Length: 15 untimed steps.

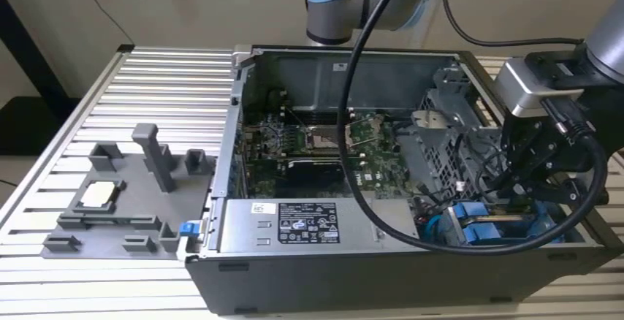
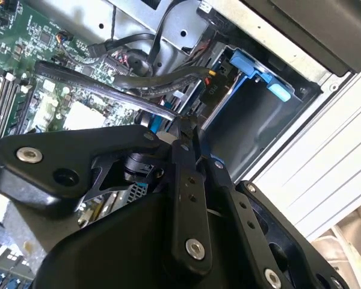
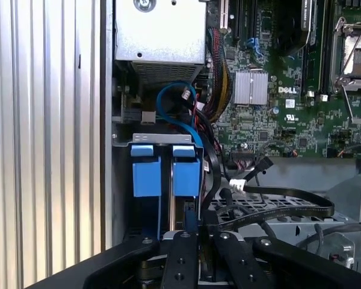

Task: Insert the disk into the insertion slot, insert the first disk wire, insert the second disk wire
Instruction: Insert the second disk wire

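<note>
Pincer (image 3: 198, 238) down in the PC case (image 1: 322, 276) over the drive cage, fingers together on a black wire; disk (image 3: 186, 171) sits in the insertion slot (image 1: 492, 225) w/ the other blue-framed drive (image 3: 147, 171)

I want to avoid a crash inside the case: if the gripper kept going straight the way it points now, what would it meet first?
Most likely the blue-framed drives seated in the drive cage. In the first wrist view the gripper points straight at them. A black cable runs close beside that line, and depth is hard to judge, so it might catch first.
</note>
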Available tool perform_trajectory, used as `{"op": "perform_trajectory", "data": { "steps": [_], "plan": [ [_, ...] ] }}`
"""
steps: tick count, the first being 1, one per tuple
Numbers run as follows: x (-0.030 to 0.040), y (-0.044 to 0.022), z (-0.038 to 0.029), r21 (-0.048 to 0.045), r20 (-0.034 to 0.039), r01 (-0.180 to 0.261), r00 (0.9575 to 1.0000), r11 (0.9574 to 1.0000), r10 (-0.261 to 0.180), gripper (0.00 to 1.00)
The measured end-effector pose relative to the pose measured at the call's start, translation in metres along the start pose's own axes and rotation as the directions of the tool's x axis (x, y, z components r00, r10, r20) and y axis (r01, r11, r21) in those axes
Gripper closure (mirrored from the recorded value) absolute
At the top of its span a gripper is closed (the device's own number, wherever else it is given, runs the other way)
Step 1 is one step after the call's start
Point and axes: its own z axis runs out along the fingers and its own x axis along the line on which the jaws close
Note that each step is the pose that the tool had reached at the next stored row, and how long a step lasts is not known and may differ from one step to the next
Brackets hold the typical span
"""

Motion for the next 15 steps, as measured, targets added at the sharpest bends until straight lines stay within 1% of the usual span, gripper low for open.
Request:
{"op": "perform_trajectory", "data": {
  "steps": [3,5,11,13,15],
  "plan": [
    [0.0,-0.0002,0.0001,-0.0002,0.0,0.0,1.0,1.0,0.0,0.84],
    [0.0006,-0.001,0.0006,-0.0012,0.0015,-0.001,1.0,1.0,0.001,0.84],
    [0.0027,-0.002,0.0043,-0.0038,0.0045,-0.011,0.9999,0.9999,0.011,0.84],
    [0.0033,-0.0024,0.006,-0.0053,0.006,-0.013,0.9999,0.9999,0.014,0.84],
    [0.0038,-0.0029,0.0076,-0.0091,0.0075,-0.016,0.9998,0.9998,0.016,0.84]
  ]
}}
